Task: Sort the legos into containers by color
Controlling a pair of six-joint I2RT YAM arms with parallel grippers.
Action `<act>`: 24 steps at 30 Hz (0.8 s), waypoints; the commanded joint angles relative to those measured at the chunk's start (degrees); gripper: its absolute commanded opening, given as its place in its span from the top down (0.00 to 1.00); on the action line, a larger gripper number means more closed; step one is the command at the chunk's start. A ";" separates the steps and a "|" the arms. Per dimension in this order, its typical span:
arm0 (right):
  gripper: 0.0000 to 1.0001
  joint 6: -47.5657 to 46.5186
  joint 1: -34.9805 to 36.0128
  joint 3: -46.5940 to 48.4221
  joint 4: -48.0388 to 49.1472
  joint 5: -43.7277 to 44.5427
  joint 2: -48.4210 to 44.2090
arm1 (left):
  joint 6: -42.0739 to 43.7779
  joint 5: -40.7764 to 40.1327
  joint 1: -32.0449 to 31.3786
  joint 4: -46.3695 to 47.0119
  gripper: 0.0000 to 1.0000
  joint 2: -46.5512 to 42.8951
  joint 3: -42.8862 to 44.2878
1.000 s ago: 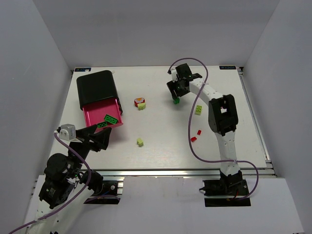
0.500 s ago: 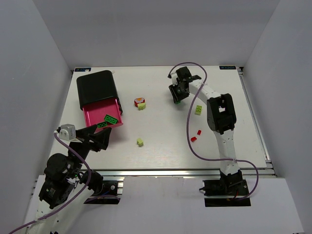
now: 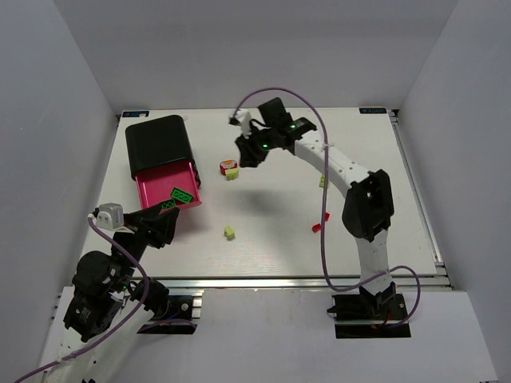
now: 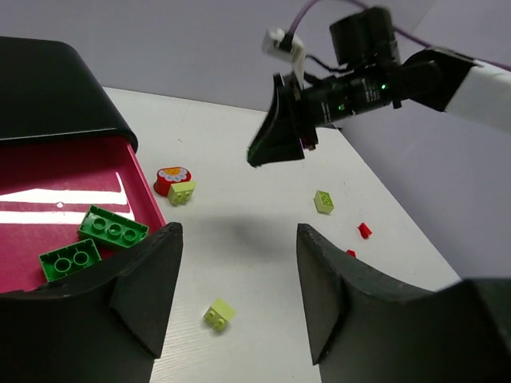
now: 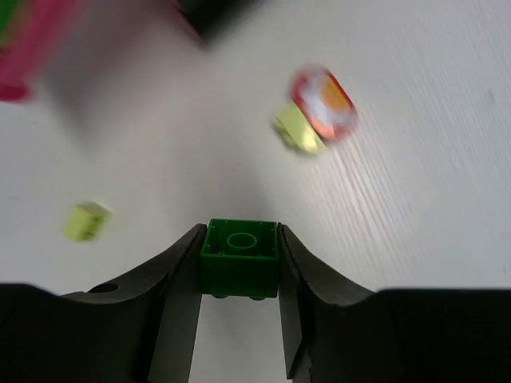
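Note:
My right gripper (image 3: 245, 155) is shut on a small dark green lego (image 5: 239, 259) and holds it above the table, just right of a red round piece (image 3: 228, 166) and a lime lego (image 3: 231, 174). The black housing (image 3: 158, 140) stands at the back left. One pink drawer (image 3: 152, 191) is pulled out, with green legos (image 3: 182, 195) lying in it. My left gripper (image 3: 164, 222) is open and empty near the drawer's front corner. Another lime lego (image 3: 229, 232) lies mid-table. In the left wrist view it (image 4: 218, 313) sits between my fingers' line of sight.
Two red legos (image 3: 316, 227) (image 3: 326, 216) lie right of centre, and a lime lego (image 3: 322, 181) is partly hidden behind the right arm. The right arm's purple cable loops over the table's right half.
My right gripper has swung left from the back middle toward the red round piece, carrying the green lego. The left arm has not moved.

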 commanded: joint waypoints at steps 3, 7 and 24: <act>1.00 2.40 10.67 14.51 0.60 -6.59 3.03 | -0.67 -2.30 0.38 -0.33 0.51 -0.23 0.06; 1.00 5.92 15.78 18.77 7.52 -2.29 5.34 | -1.29 -4.41 -0.15 -1.12 0.61 -0.14 0.24; 0.34 11.29 23.61 24.82 23.36 14.96 15.89 | -2.43 -6.61 -0.15 -2.36 0.32 1.62 0.50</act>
